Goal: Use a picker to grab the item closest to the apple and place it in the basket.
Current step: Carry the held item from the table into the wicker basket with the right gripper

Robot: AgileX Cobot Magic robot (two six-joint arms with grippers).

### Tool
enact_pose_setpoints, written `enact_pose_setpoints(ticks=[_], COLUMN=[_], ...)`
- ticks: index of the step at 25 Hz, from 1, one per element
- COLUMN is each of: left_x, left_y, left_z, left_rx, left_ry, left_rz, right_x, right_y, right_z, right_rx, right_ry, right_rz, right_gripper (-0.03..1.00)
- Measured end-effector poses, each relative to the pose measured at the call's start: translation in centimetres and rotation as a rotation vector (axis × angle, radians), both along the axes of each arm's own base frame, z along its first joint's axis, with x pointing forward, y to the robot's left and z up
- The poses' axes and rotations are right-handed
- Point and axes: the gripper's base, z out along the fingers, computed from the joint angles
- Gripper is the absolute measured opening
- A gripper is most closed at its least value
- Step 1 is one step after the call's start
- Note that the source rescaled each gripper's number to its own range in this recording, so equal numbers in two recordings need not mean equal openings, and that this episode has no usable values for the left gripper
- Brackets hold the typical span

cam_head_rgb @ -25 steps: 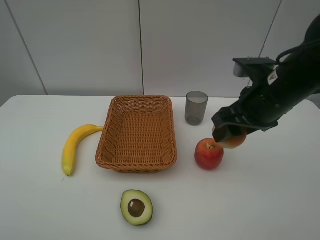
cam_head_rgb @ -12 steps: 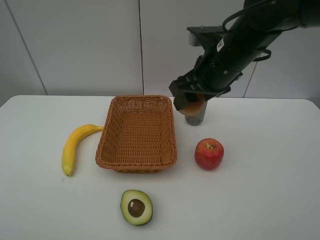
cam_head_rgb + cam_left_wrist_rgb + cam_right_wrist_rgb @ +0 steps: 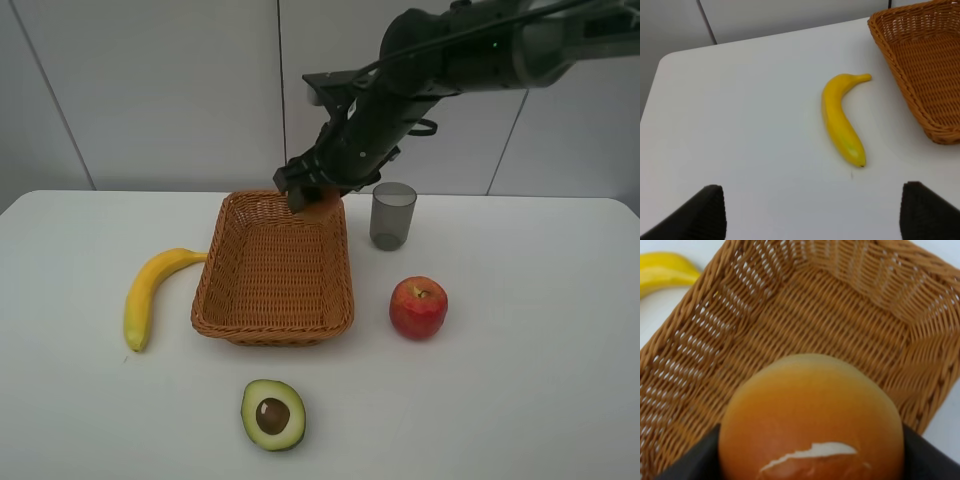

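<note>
Bread roll [image 3: 810,420] is pinched in the right gripper [image 3: 312,196], jaws closed snug on it, hanging over the far end of the basket [image 3: 275,335]. Looks like the drop-off step to me. Next it probably needs a small dip into the basket, then letting go.

We count one wicker basket [image 3: 205,300], one banana [image 3: 145,290], one apple [image 3: 418,308], one halved avocado [image 3: 272,414], one grey cup [image 3: 392,215] and one golden-brown bun [image 3: 811,420] at our white table [image 3: 540,380].
</note>
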Motion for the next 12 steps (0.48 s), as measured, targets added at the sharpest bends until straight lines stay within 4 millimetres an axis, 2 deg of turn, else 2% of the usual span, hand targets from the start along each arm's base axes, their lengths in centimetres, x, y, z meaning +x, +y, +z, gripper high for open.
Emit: enact_pose_setpoints(ticks=[8,9,12], left_x=[0.0,0.0,0.0], left_y=[0.0,0.0,0.0], left_z=[0.0,0.0,0.0], left_rx=[0.000,0.000,0.000], left_ry=[0.000,0.000,0.000], left_rz=[0.000,0.000,0.000], right_x=[1.7,2.0,2.2], right_y=[1.3,1.5,1.7], right_z=[-3.6,-4.7,-6.2], right_rx=[0.051,0.052,0.046], right_ry=[-0.034,-0.028,-0.008], right_rz=[-0.020,-0.025,-0.031], right_gripper=[0.00,0.00,0.00])
